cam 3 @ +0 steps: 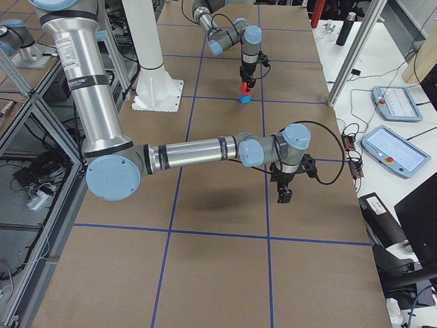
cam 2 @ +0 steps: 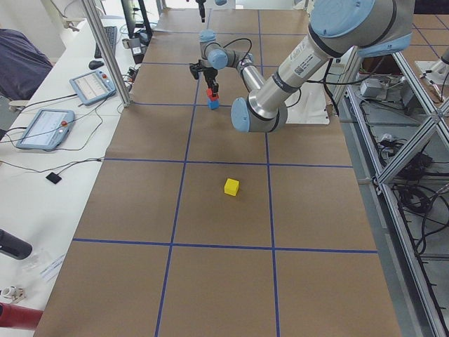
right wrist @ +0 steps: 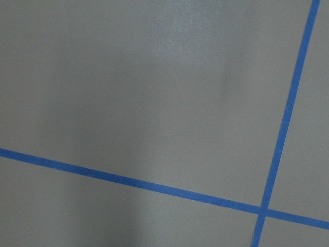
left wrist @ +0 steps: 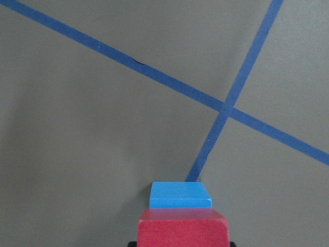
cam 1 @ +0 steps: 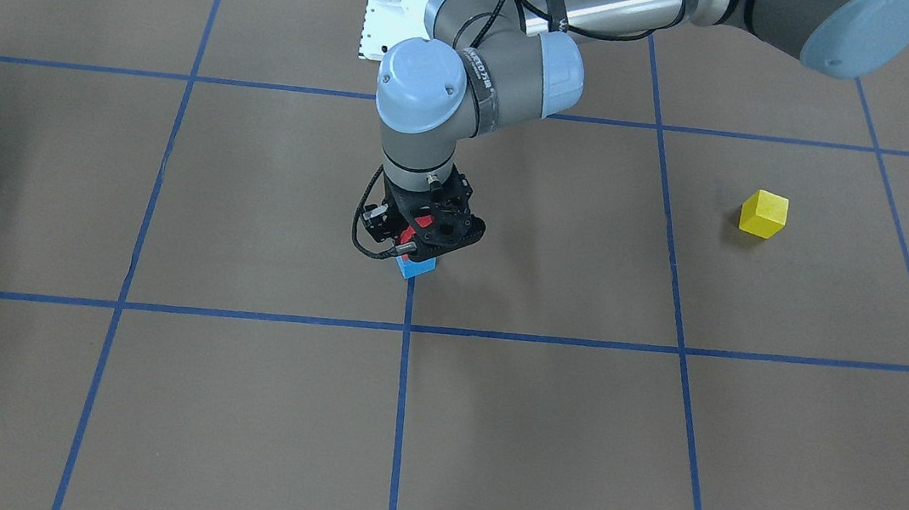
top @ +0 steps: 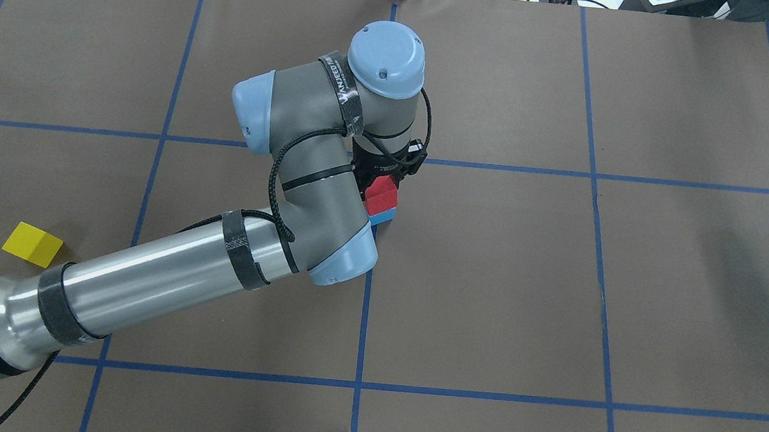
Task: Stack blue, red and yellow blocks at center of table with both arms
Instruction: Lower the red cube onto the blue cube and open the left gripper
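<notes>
Between the fingers of the left gripper (cam 1: 415, 242), the red block (top: 381, 195) is held clamped, directly on top of the blue block (left wrist: 180, 194).
The yellow block (cam 1: 764, 214) is seen alone, well apart from those fingers, toward the robot's left. The right gripper (cam 3: 283, 195) is pointed down over the table (cam 1: 232, 401), far from all three blocks; whether its fingers are apart or together cannot be told.
</notes>
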